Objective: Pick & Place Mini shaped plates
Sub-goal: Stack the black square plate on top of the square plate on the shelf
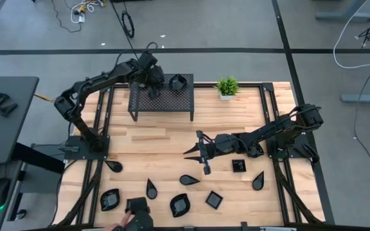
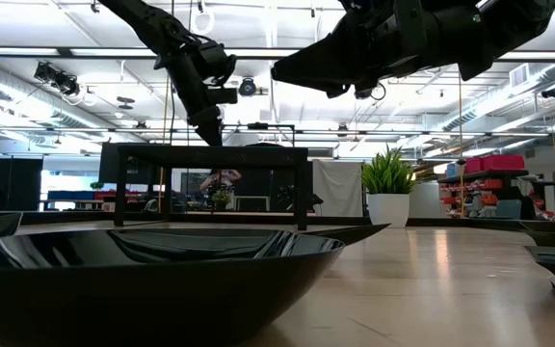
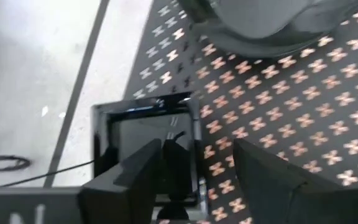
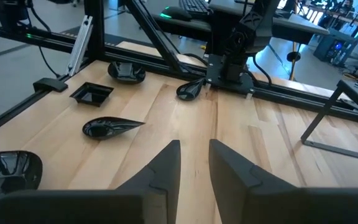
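My left gripper (image 1: 154,90) (image 3: 201,168) hangs open over the far edge of the black mesh rack (image 1: 161,102), pointing steeply down. A square mini plate (image 3: 145,140) lies flat on the mesh under it, with one side wall between the fingers. Another mini plate (image 1: 178,81) sits on the rack's far right corner. Over the middle of the table, my right gripper (image 1: 186,153) (image 4: 194,155) is raised and points left. Its fingers stand a little apart with nothing between them. Several more mini plates lie on the wood near the front edge, among them a leaf-shaped one (image 4: 110,127). My left gripper stands astride the square plate's side wall (image 3: 196,140), coming from above at a slant. One finger (image 3: 135,177) covers part of the plate, and I cannot tell whether it touches. The plate rests on the mesh.
A small green potted plant (image 1: 227,86) stands at the far edge, right of the rack. A person's hand (image 1: 117,224) reaches in at the front left beside a plate (image 1: 138,210). Black frame rails run along both table sides. One plate (image 2: 152,260) lies close before the low camera.
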`<control>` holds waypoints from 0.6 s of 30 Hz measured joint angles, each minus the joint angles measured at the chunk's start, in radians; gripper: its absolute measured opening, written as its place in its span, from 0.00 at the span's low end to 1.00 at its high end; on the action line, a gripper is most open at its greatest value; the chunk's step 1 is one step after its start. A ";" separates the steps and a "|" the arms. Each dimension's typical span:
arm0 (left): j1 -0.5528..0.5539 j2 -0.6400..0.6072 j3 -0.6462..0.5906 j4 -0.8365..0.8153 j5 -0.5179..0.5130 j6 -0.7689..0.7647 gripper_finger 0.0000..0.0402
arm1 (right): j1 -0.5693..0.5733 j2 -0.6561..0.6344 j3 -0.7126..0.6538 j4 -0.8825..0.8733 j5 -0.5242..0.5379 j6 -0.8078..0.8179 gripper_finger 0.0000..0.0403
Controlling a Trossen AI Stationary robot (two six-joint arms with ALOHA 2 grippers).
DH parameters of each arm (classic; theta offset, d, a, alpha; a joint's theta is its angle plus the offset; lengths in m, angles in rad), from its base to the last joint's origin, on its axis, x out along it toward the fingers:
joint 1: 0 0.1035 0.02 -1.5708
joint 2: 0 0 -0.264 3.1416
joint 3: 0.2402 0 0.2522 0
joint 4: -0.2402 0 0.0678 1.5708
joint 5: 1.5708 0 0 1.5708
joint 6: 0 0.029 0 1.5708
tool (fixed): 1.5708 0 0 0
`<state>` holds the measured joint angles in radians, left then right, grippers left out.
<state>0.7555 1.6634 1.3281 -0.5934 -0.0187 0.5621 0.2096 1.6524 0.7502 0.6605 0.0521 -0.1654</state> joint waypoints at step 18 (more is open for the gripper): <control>-0.003 0.000 0.000 -0.011 0.049 0.055 0.48 | 0.000 0.000 0.000 -0.001 0.000 0.000 0.21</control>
<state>0.7526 1.6634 1.3281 -0.6044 0.0305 0.6176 0.2096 1.6524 0.7502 0.6598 0.0523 -0.1654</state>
